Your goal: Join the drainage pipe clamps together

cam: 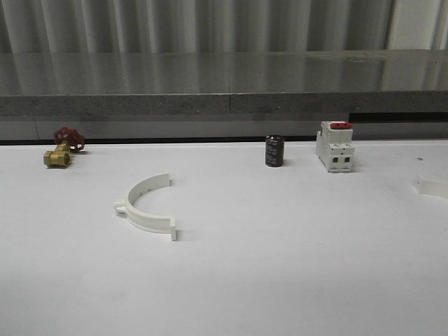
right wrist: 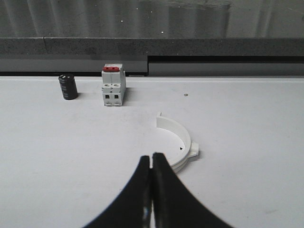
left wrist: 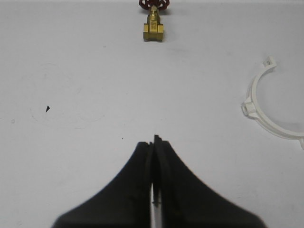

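One white half-ring drainage pipe clamp [cam: 145, 204] lies flat on the white table, left of centre, and shows as a white arc [left wrist: 266, 110] in the left wrist view. A second clamp half [right wrist: 179, 141] lies just beyond my right gripper; at the front view's right edge a bit of it shows [cam: 432, 187]. My left gripper [left wrist: 154, 141] is shut with nothing in it, hovering over bare table, apart from the first clamp. My right gripper [right wrist: 152, 156] is also shut and empty, its tips close to the second clamp's near end.
A brass valve with a red handwheel [cam: 61, 148] sits at the back left. A black cylinder [cam: 274, 151] and a white boxy switch with a red top [cam: 334, 147] stand at the back right. A grey ledge [cam: 224, 91] runs behind the table.
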Controlling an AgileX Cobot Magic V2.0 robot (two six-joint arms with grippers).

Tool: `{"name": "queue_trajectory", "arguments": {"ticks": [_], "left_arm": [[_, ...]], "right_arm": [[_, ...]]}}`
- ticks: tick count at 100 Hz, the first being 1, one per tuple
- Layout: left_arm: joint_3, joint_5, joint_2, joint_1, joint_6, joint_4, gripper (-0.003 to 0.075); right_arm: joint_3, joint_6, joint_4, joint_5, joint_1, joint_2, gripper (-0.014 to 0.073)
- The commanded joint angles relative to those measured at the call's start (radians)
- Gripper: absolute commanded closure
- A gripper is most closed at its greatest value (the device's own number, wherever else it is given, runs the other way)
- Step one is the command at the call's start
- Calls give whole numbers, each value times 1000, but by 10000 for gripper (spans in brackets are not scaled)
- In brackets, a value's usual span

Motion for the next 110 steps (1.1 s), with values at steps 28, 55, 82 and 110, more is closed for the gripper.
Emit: {"name": "queue_trajectory", "arguments": {"ticks": [28,55,82,110], "left_arm": [[220,-139,-399,4,5,-18,741],[344,-178,-633,4,5,-18,741],[387,-178,-784,4,5,-12,741],[389,-176,-792,4,5,7,741]], "right_arm": [[-16,-5,-13,-111,-4,-15,660],[-25,-5,-13,-168,-4,-15,660],[-219,-5,-13,104,-2,21,659],[-443,-5,-13,414,-2,263,659]]}}
